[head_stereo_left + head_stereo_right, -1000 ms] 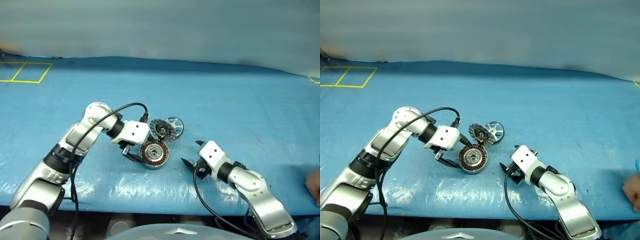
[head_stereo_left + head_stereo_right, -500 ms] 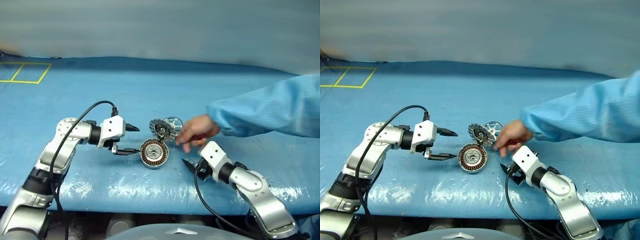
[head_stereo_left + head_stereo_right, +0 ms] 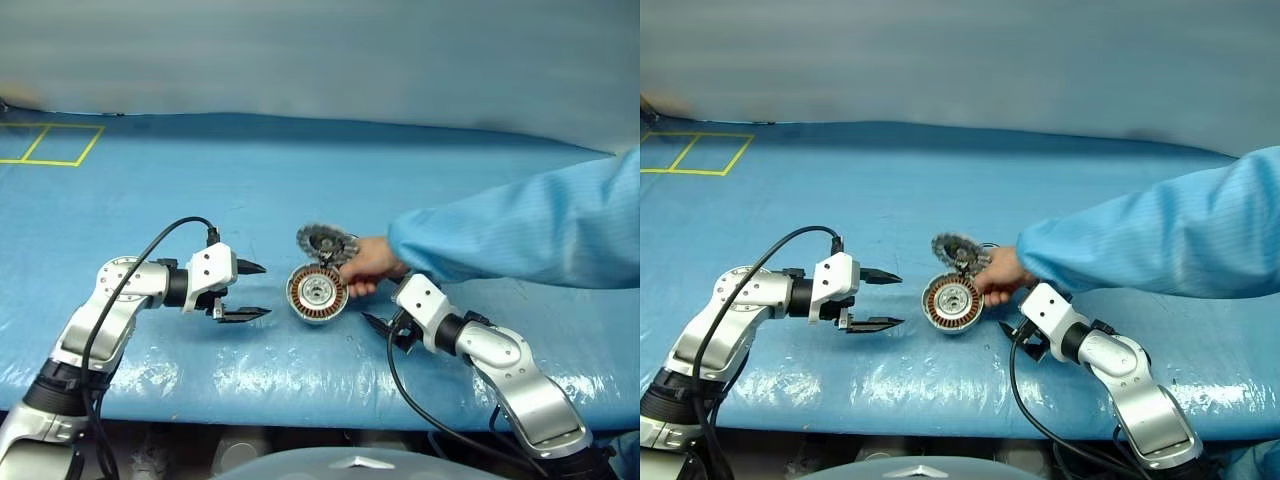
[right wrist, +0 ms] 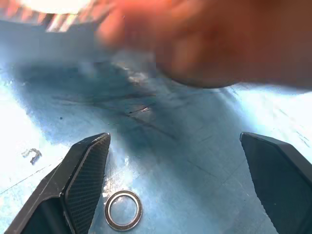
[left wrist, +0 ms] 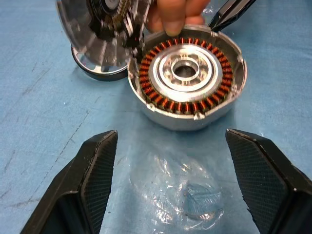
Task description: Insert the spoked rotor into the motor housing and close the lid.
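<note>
Housing (image 3: 316, 294) mid-table, tipped, copper windings face the camera | lid (image 3: 322, 241) at 12 – person's hand (image 3: 366, 268) at 3 | left gripper (image 3: 246, 291) part open, right gripper (image 3: 377, 327) open, both empty

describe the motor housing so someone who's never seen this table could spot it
On the blue table cover, look midway between the two robot arms, just in front of the person's hand. The motor housing is the short round metal puck there, marked out by its ring of copper-orange windings around a silver hub.

I note the motor housing (image 5: 187, 78): silver shell, copper-orange winding ring. The table (image 3: 450, 180) is blue, yellow lines at its far-left corner; person's sleeve (image 3: 520, 235) light blue.
</note>
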Robot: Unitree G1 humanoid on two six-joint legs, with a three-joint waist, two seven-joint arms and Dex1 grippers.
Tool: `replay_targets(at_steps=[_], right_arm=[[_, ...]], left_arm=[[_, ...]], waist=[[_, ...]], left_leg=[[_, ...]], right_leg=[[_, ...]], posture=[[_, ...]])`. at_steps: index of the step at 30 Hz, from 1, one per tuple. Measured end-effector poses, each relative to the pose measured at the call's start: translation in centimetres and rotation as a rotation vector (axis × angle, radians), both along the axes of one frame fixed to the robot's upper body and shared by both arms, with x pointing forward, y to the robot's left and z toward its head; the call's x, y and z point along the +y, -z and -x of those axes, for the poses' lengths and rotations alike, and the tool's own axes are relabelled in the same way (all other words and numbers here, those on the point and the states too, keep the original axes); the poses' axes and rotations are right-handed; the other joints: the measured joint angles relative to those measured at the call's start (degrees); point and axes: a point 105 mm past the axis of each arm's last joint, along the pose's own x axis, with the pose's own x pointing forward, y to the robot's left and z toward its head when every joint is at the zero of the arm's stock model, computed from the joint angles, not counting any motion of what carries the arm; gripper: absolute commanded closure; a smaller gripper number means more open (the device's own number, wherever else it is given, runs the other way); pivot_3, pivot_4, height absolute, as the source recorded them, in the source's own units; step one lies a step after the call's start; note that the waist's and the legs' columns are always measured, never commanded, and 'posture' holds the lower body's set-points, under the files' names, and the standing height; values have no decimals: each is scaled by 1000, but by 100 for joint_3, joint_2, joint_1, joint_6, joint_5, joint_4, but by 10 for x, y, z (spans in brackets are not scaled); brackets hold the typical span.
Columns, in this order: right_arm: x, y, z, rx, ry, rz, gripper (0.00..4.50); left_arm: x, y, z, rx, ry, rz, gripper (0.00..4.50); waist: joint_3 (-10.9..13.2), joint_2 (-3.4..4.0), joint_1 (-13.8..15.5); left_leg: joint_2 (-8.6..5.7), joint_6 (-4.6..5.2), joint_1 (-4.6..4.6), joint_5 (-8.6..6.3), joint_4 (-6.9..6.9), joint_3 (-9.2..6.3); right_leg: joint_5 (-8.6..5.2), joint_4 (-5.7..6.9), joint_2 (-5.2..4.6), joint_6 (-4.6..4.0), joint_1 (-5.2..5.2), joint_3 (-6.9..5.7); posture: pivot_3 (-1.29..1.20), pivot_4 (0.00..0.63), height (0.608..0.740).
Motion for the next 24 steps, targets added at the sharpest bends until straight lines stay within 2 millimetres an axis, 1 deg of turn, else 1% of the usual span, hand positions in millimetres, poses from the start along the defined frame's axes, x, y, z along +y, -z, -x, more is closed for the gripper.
replay_targets(at_steps=[8,17,22,24], right_arm=[[-2,3,-2,9,5,9,0],[-2,2,-3,2,5,10,0],[-2,0,-2,-1,4,-1,0],[-3,-5,-5,-8,16,-30,0]], left_arm=[[-1,0,1,9,-16,17,739],[-2,-3,-1,1,-14,25,739],[-7,-5,-4,-23,-19,49,739],[-10,-6,-6,-35,-27,69,739]], waist=[[0,0,-2],[0,0,-2],[0,-1,3],[0,-1,3]], left_leg=[[0,0,0,0,2,1],[-2,0,0,0,1,1],[-2,0,0,0,2,1],[-1,0,0,0,4,1]], right_leg=[[-1,0,0,-2,1,2],[-1,0,0,-1,1,1],[-1,0,-2,-1,1,2],[0,0,-2,0,2,2]], posture=[[0,150,740],[0,150,740],[0,150,740],[0,150,740]])
